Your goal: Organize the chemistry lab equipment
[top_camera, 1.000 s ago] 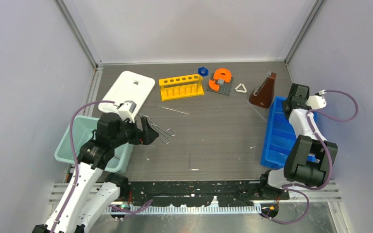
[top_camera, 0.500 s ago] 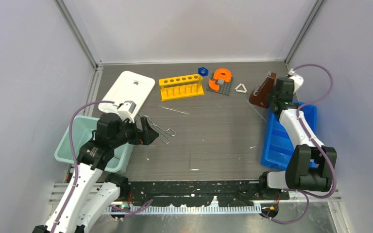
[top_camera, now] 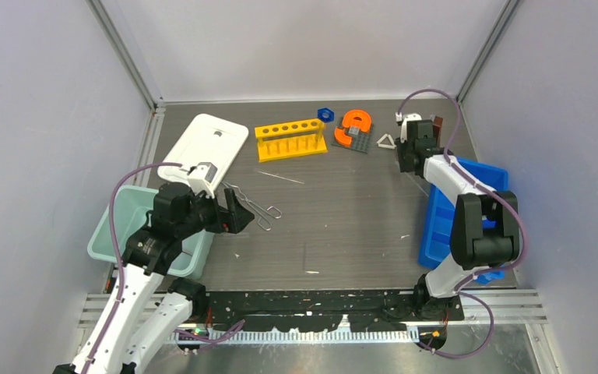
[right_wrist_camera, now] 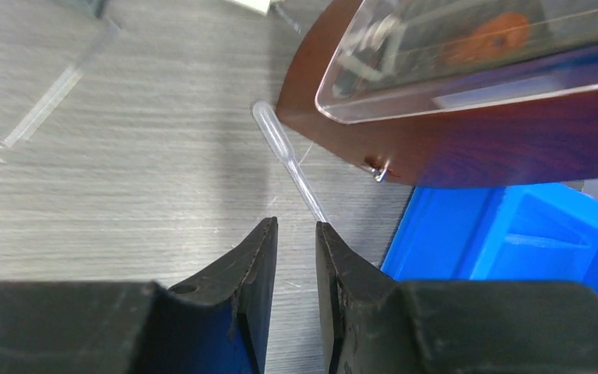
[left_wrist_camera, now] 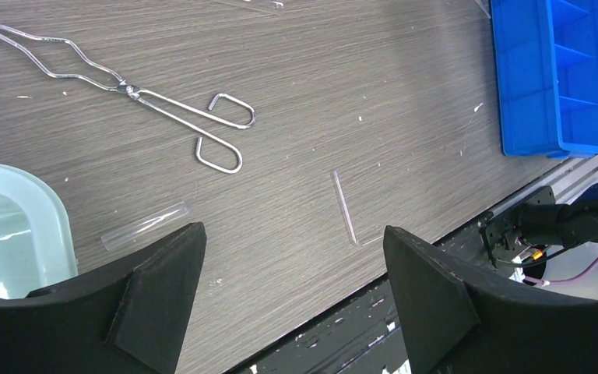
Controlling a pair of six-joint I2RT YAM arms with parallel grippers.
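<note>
The wire metal tongs point(top_camera: 253, 204) lie just right of my left gripper point(top_camera: 237, 212), which is open and empty; they also show in the left wrist view point(left_wrist_camera: 140, 93). A thin clear rod point(top_camera: 279, 177) lies mid-table. The yellow six-hole rack point(top_camera: 290, 139), the blue hexagonal piece point(top_camera: 325, 114) and the white triangle point(top_camera: 387, 141) stand at the back. My right gripper point(right_wrist_camera: 296, 226) has only a narrow gap between its fingers and holds nothing. It is low beside the brown metronome point(right_wrist_camera: 475, 117), with a clear pipette point(right_wrist_camera: 288, 160) just ahead of its tips.
The orange horseshoe point(top_camera: 354, 125) sits on its grey base at the back. A blue compartment tray point(top_camera: 467, 210) is at the right, a teal bin point(top_camera: 124, 226) and a white lid point(top_camera: 206, 148) at the left. A clear tube point(left_wrist_camera: 144, 226) and another clear rod point(left_wrist_camera: 344, 206) lie near the front edge.
My right arm has swung from above the blue tray to the left, beside the brown metronome. The left arm has not moved.
</note>
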